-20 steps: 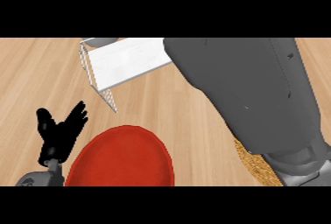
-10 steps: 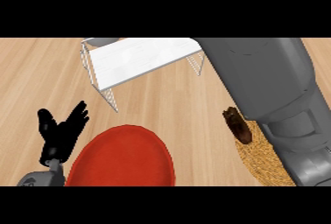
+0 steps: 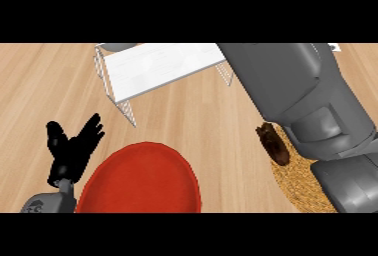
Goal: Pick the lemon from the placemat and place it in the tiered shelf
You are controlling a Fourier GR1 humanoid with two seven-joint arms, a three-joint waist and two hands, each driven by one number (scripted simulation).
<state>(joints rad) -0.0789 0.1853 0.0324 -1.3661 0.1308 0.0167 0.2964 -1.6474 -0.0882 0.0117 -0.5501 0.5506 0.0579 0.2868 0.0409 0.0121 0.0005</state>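
- My left hand (image 3: 72, 146), black, sits at the lower left edge of the head view, fingers up and spread, holding nothing, resting there.
- Right beside it, a round red plate (image 3: 140, 180) fills the bottom of the view, just right of that hand's wrist.
- My right forearm (image 3: 303, 95), a big grey limb, runs from the upper middle down to the lower right corner; it blocks a lot.
- I can't see the right hand at all, so I have nothing to say on what it grips.
- Woven tan straw placemat (image 3: 299, 182) is peeking out along the forearm's left side, on the wooden counter (image 3: 199, 120).
- On the mat's upper edge I see a dark brown lumpy object (image 3: 273, 144), touching the forearm's outline; what it is I can't tell.
- The lemon I can't find anywhere; it may be behind the arm.
- White wire-legged tiered shelf (image 3: 159, 62) stands at the top, its flat white deck tilted in view, well apart from the mat.
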